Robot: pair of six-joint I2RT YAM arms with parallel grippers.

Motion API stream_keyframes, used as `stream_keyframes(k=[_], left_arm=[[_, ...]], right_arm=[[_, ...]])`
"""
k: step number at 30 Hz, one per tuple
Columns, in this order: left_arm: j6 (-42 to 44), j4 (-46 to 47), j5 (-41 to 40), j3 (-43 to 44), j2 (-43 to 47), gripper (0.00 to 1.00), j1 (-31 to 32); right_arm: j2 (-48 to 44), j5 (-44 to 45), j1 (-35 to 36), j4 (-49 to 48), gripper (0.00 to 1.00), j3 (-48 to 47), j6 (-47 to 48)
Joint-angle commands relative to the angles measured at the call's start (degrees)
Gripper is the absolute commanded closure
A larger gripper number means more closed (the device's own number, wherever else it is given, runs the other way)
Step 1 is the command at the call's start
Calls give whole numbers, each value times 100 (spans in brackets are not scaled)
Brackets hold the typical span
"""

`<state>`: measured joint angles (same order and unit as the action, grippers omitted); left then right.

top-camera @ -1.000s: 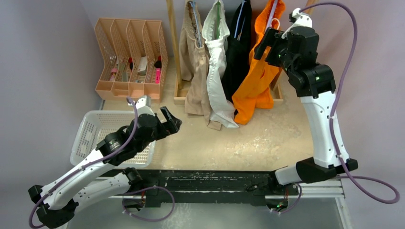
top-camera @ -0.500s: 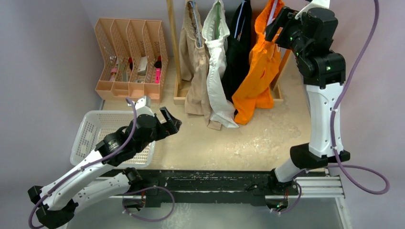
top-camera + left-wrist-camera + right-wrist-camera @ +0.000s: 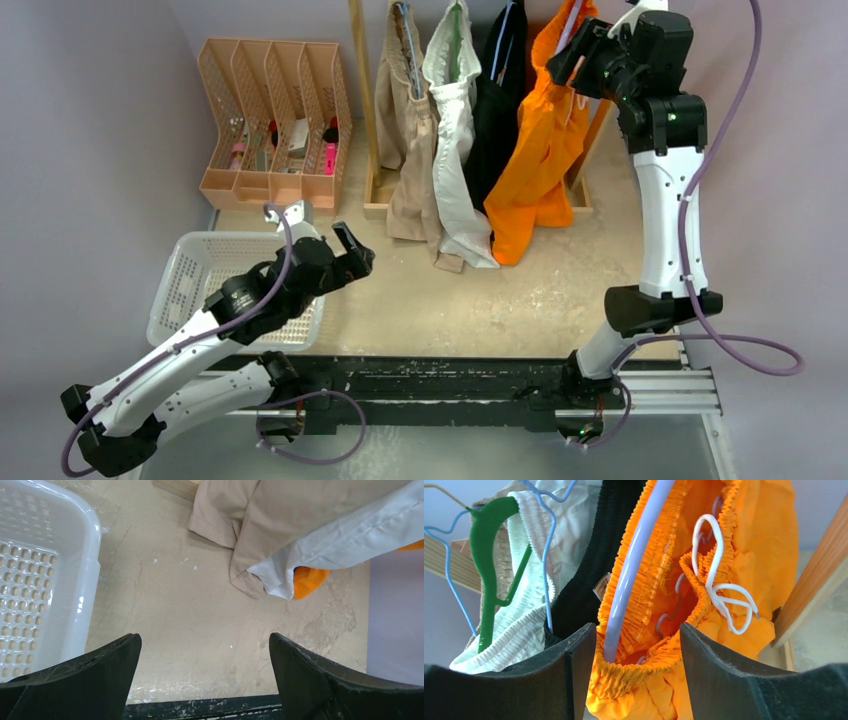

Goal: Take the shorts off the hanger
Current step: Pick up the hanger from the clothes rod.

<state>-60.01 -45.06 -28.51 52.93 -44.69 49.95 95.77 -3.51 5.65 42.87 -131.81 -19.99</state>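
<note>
**Right jaws around the orange waistband, nothing off the hanger yet**

The wooden rack (image 3: 362, 90) stands at 12 o'clock on the desk (image 3: 560, 290). Four pairs hang from it: beige shorts (image 3: 408, 130), white shorts (image 3: 455, 150), black shorts (image 3: 500, 110) and, at about 1 o'clock, the orange shorts (image 3: 540, 150). The right gripper (image 3: 639, 630) is up at the rail. Its jaws are partway open around the orange waistband and the lilac hanger (image 3: 634, 565) threaded through it, and no clamp shows yet.

The likely trouble is pinching the hanger along with the cloth. A pull would then drag the hanger off the rail, or tug the rack, rather than slip the shorts free. The white drawstring (image 3: 719, 580) loops just beside the right jaw and could snag. The black pair presses against the other jaw and might get caught too.

The left gripper (image 3: 205, 645) hovers at 8 o'clock, jaws wide and holding nothing.

Plain lilac-grey walls (image 3: 90, 120) close in on three sides. The desk is pale, scuffed and speckled. A white perforated basket (image 3: 215, 238) sits at 8 o'clock, and a peach file organiser (image 3: 270, 120) at 11.
</note>
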Motion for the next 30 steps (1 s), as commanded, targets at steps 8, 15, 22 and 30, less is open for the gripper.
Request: stream_keyframes(k=[8, 15, 22, 30], left_arm=[[-215, 222, -320, -22, 341, 1, -3], [-166, 276, -125, -15, 392, 1, -3], [-123, 440, 30, 50, 496, 2, -3], [-383, 34, -296, 164, 407, 3, -4]], right_arm=[[80, -656, -19, -763, 40, 67, -414], [249, -911, -33, -1032, 47, 96, -1020], [-314, -852, -64, -1968, 71, 1074, -1475], [-400, -994, -130, -1820, 96, 836, -1377]])
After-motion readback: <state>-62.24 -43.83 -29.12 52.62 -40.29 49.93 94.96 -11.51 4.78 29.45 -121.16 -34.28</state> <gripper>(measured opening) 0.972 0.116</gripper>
